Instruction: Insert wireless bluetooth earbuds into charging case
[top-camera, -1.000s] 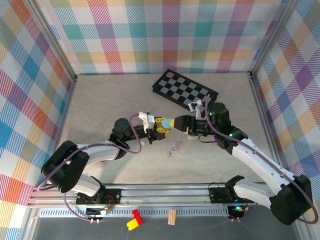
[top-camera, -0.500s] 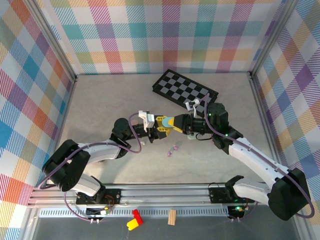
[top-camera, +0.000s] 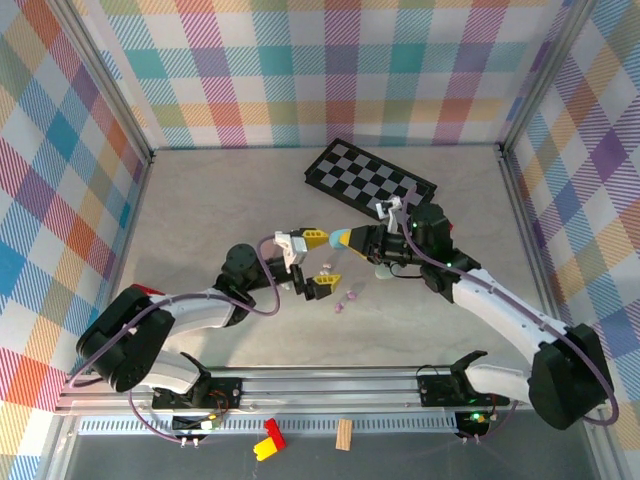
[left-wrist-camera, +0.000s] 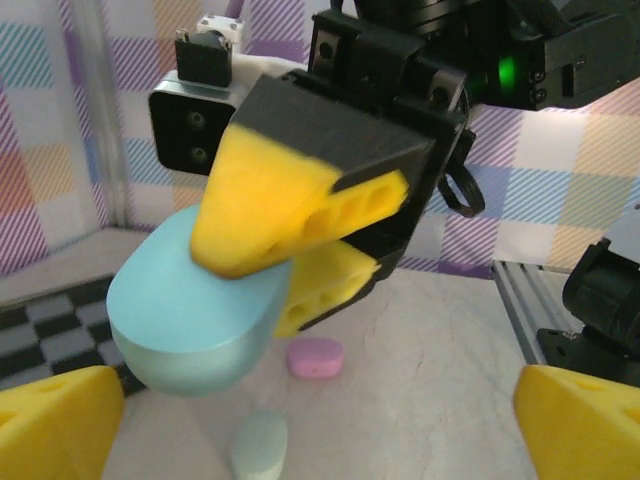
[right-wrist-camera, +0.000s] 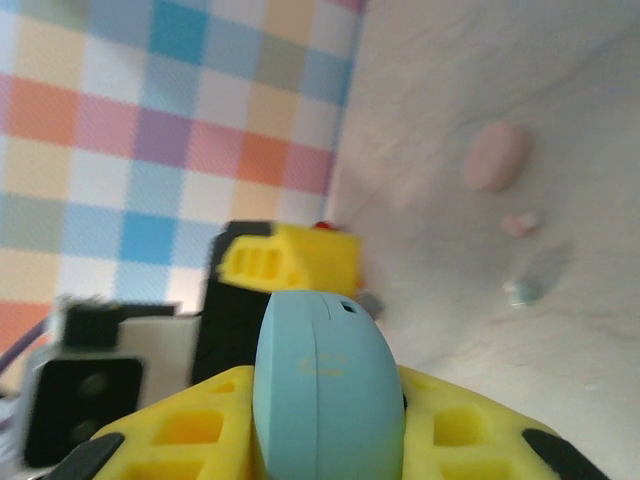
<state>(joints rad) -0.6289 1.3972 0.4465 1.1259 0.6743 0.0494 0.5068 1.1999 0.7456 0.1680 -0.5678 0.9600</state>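
Observation:
A light blue pebble-shaped charging case (top-camera: 337, 239) hangs above the table's middle, pinched edge-on between the yellow pads of my right gripper (top-camera: 346, 242). The right wrist view has the case (right-wrist-camera: 325, 385) upright in that gripper (right-wrist-camera: 325, 425), and the left wrist view looks at it (left-wrist-camera: 185, 315) head-on. My left gripper (top-camera: 314, 263) stands wide open just left of the case, touching nothing; its fingertips (left-wrist-camera: 55, 425) frame the bottom corners of its own view. Two tiny earbuds (top-camera: 350, 297) lie on the table just in front of the grippers, seen small (right-wrist-camera: 520, 223) from the right wrist.
A black-and-white chequered board (top-camera: 370, 180) lies behind the right arm. A pale green rounded case (top-camera: 379, 268) rests under the right wrist. A pink rounded case (left-wrist-camera: 316, 357) and a pale one (left-wrist-camera: 260, 445) lie on the table. Small blocks (top-camera: 268, 438) sit by the near rail.
My left gripper has opened and let go of the blue case. My right gripper has shut on the case and now carries it alone.

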